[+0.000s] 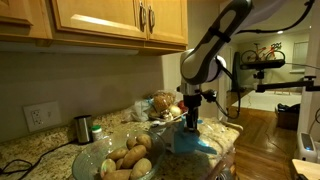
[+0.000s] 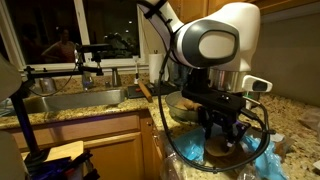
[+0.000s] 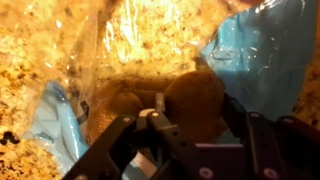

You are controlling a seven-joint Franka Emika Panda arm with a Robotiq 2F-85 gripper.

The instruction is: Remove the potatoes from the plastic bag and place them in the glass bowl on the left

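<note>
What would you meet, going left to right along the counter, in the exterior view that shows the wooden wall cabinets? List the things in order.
wall socket → dark cup → glass bowl holding potatoes → blue plastic bag

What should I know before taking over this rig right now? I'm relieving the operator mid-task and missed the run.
Gripper: lowered into the plastic bag, jaws closed on a potato.
Glass bowl: already holds several potatoes.
Bag: a second potato lies beside the first.
Left: carry the potato to the bowl, then repeat for the rest.
</note>
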